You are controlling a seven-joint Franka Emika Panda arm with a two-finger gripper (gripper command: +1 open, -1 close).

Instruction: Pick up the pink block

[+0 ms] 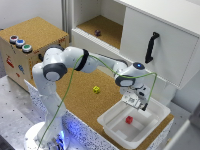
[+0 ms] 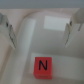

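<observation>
The claw [image 1: 141, 104] of a white Franka arm [image 1: 65, 64] hangs over a white plastic tub [image 1: 114, 127], its two fingers [image 2: 8, 31] spread wide with nothing between them. In the exterior view, the scene runs from a cork-topped wooden box [image 1: 30, 50] at the exterior view's left, bearing three coloured buttons [image 1: 20, 43], across the cork tabletop [image 1: 80, 97] where a small yellow cube [image 1: 96, 90] sits near the tub. A green cable [image 1: 75, 80] loops along the arm. At the exterior view's right, the pink block [image 1: 129, 120] lies on the floor of the tub, just below the claw and apart from it. The wrist view shows the same block [image 2: 43, 66] bearing a black letter N on its upper face, lying beyond the parted fingertips and untouched by either. Behind, a white cabinet [image 1: 160, 40] stands with a black door handle [image 1: 151, 47], and a dark purplish block [image 1: 98, 32] rests on its open cork shelf.
</observation>
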